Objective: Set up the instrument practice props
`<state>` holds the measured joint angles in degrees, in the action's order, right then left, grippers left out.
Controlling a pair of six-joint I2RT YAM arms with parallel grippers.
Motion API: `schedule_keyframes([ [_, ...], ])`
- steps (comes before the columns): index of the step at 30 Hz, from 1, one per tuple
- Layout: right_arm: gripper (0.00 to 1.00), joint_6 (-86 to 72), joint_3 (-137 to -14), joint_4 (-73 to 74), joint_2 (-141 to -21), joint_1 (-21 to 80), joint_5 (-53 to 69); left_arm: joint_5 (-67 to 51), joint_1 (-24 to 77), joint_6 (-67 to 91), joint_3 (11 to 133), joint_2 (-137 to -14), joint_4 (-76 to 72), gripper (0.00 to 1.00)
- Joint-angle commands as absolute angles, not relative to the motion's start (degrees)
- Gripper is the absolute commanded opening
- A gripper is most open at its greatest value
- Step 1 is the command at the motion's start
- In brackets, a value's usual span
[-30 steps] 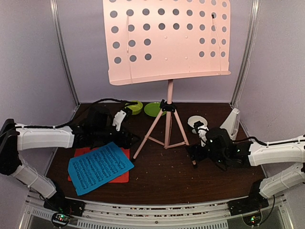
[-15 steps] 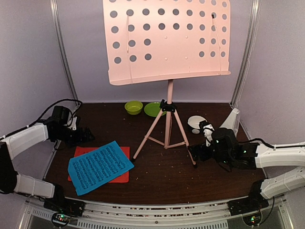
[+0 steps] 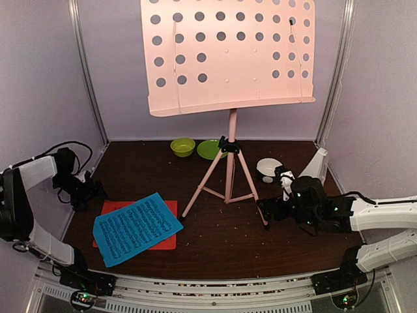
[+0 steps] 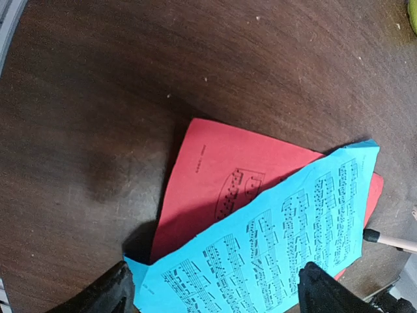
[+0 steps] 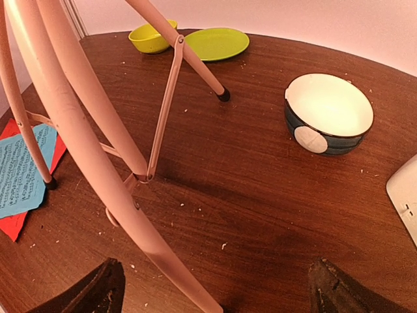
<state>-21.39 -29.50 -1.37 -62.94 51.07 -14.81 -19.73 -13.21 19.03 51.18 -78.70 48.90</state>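
The pale pink music stand point(image 3: 229, 55) stands at mid table on its tripod legs point(image 3: 228, 176). The blue music sheet point(image 3: 137, 227) lies askew on top of the red music sheet point(image 3: 166, 242) at the front left. The white pyramid metronome point(image 3: 316, 166) stands at the right wall. My left gripper point(image 3: 88, 193) is open and empty, just left of the sheets; in the left wrist view it point(image 4: 218, 300) hovers over the blue sheet point(image 4: 293, 241) and red sheet point(image 4: 215, 176). My right gripper point(image 3: 267, 210) is open beside the stand's right foot; its leg point(image 5: 98, 150) runs down between the jaws point(image 5: 218, 293).
A lime green bowl point(image 3: 183, 146) and plate point(image 3: 210, 149) sit at the back behind the stand. A small white bowl with a dark base point(image 3: 268, 168) sits left of the metronome. Purple walls close in the left, right and back sides.
My left arm has swung from beside the stand's left leg back to the far left edge. My right gripper has stayed by the stand's foot.
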Motion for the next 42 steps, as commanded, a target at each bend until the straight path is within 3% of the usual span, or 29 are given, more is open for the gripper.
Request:
schedule_keyframes([
  [1, 0.98, -23.1, -28.5, -2.6, -61.8, 50.9, -14.7, -23.9, -14.4, 11.3, 56.3, -84.9, 55.0, 0.87],
  [8, 0.98, -24.4, -27.6, -3.7, -61.3, 50.9, -15.2, -24.5, -14.6, 6.9, 59.3, -91.4, 55.9, 0.78],
  [15, 0.98, -24.7, -28.0, -2.9, -60.7, 50.9, -16.3, -29.3, -14.9, 5.3, 58.8, -94.6, 55.9, 0.62],
  [29, 0.97, -26.8, -26.6, -3.5, -59.0, 50.9, -19.1, -25.4, -14.9, 6.0, 59.5, -99.0, 55.8, 0.62],
  [37, 0.97, -27.9, -24.5, -3.7, -56.6, 50.9, -21.8, -28.3, -14.0, 6.8, 58.0, -99.7, 56.1, 0.49],
  [42, 0.97, -28.2, -24.1, -4.3, -56.7, 50.9, -21.4, -22.8, -13.7, 7.3, 59.3, -99.5, 57.5, 0.56],
])
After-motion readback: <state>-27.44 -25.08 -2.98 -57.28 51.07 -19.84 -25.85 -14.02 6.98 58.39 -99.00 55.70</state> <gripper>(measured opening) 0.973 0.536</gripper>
